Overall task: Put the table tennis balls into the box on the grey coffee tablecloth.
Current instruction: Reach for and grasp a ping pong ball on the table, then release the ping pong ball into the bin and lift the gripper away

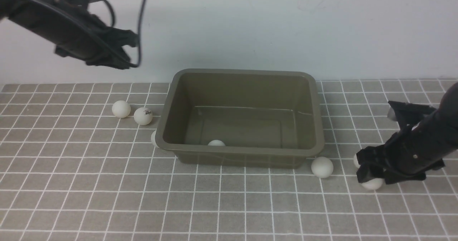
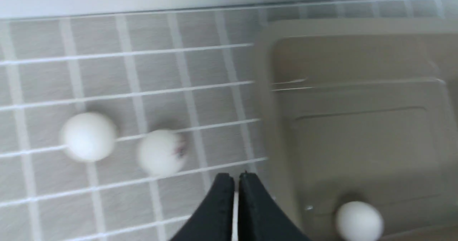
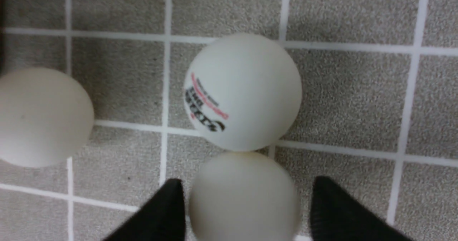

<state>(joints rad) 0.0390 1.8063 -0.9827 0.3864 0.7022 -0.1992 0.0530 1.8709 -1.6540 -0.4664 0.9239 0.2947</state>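
Observation:
The olive-brown box (image 1: 315, 101) stands on the grey coffee tablecloth (image 1: 229, 205) with one table tennis ball (image 1: 216, 143) inside. Two balls (image 1: 121, 109) (image 1: 143, 116) lie left of it, a third (image 1: 154, 138) half hidden by its left wall. One ball (image 1: 322, 167) lies off the box's front right corner. My right gripper (image 1: 372, 178) is down on the cloth, open, its fingers either side of a ball (image 3: 245, 194); a logo ball (image 3: 243, 91) touches that ball, and another ball (image 3: 39, 117) lies beside them. My left gripper (image 2: 236, 183) is shut and empty, raised high at the far left.
A pale wall (image 1: 250, 26) runs right behind the box. The left arm's cables (image 1: 141, 26) hang above the far left of the cloth. The box (image 2: 357, 126) and its ball (image 2: 359, 221) also show in the left wrist view.

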